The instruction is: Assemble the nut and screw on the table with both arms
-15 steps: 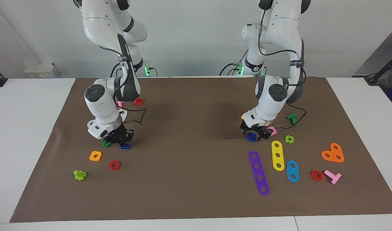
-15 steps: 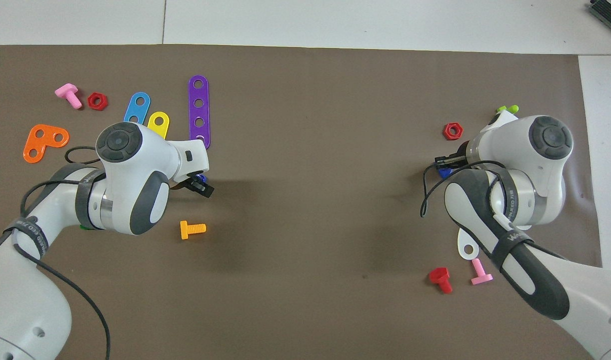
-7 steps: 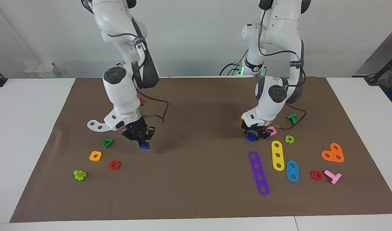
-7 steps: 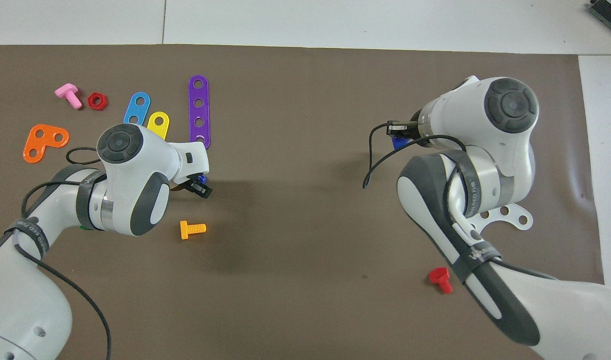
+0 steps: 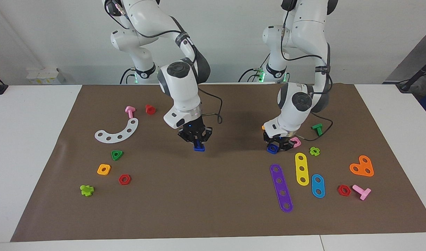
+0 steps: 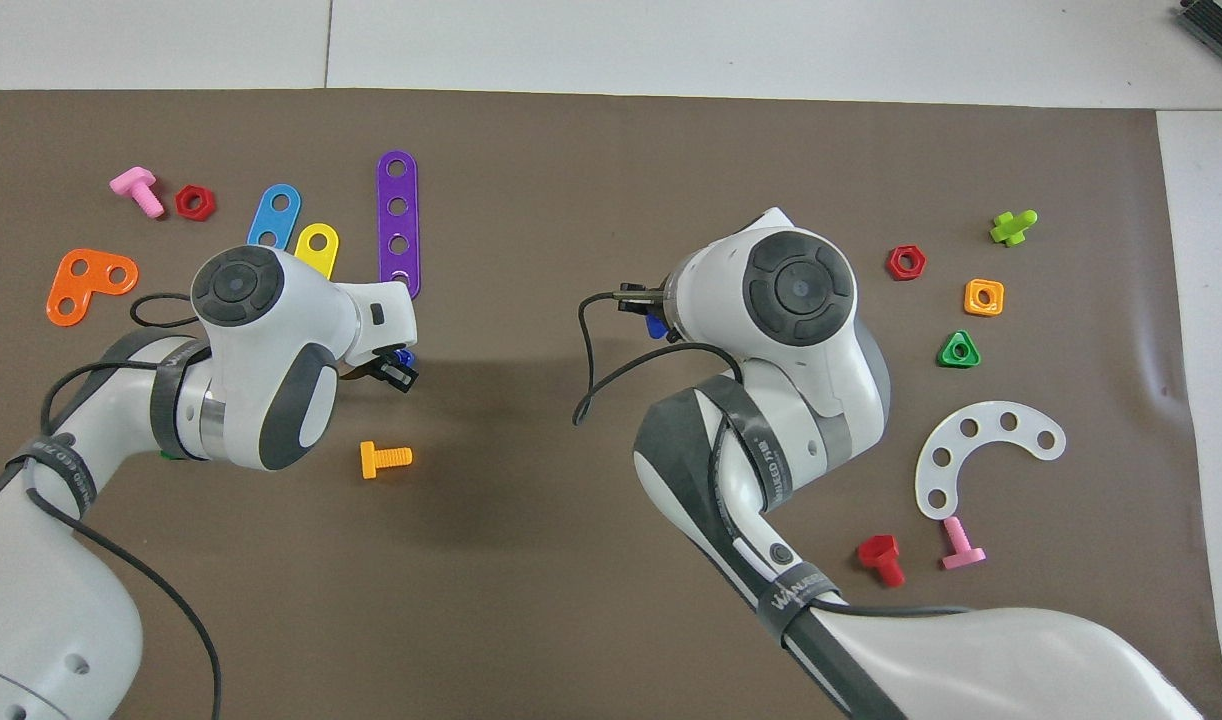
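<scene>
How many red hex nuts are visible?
2 red hex nuts: one beside the orange square nut toward the right arm's end, one beside the pink bolt toward the left arm's end. Others may be hidden.

Bare brown mat [image 5: 234,181] lies open between the two grippers, while the purple strip [image 5: 281,187], yellow strip [image 5: 302,168] and pink nut [image 5: 296,141] crowd the left gripper [image 5: 278,145].
</scene>
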